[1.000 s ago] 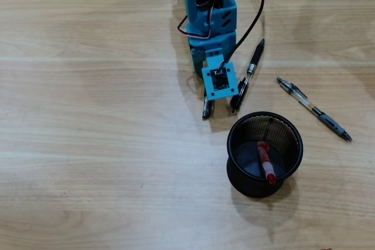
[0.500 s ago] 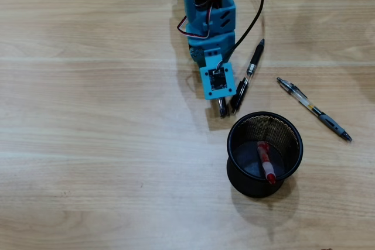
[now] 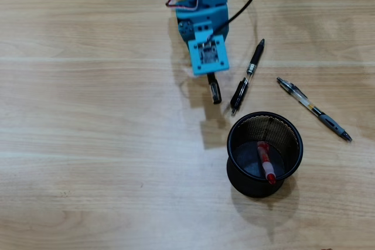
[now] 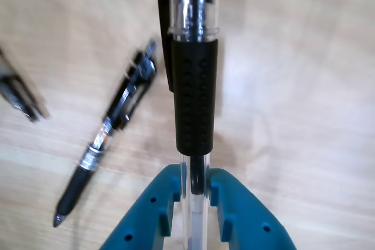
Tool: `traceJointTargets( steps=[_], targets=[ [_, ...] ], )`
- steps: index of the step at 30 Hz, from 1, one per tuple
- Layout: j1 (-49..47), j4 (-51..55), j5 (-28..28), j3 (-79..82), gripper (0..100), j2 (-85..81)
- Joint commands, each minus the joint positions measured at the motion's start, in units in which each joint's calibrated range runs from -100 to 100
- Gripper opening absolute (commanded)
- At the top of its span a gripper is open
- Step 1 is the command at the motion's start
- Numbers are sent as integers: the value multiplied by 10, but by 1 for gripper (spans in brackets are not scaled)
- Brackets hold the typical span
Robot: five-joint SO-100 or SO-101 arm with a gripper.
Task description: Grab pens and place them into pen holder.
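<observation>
My blue gripper [image 4: 193, 191] is shut on a clear pen with a black rubber grip [image 4: 194, 98], which runs straight up the wrist view; in the overhead view its black end [image 3: 215, 90] sticks out below the gripper [image 3: 209, 71]. A black pen [image 3: 246, 78] lies on the table to the right, also seen in the wrist view [image 4: 108, 136]. A clear pen with a grey grip [image 3: 313, 108] lies further right. The black mesh pen holder [image 3: 296, 144] stands below right and holds a red pen [image 3: 265, 161].
The arm's blue body [image 3: 199, 4] and a black cable [image 3: 246, 1] are at the top of the wooden table [image 3: 88, 144]. A blurred dark object [image 4: 20, 95] shows at the wrist view's left edge.
</observation>
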Motion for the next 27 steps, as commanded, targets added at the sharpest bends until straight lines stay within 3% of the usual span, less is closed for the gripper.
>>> traceJointTargets(
  steps=[1,11,24,27],
  targets=[
    [17,2,12,-66,2,-78],
    [-6,-7,18,-232,2,-58],
    [-69,-9,18,-570,2,182],
    [-76,-55,20,-625,2,238]
  ],
)
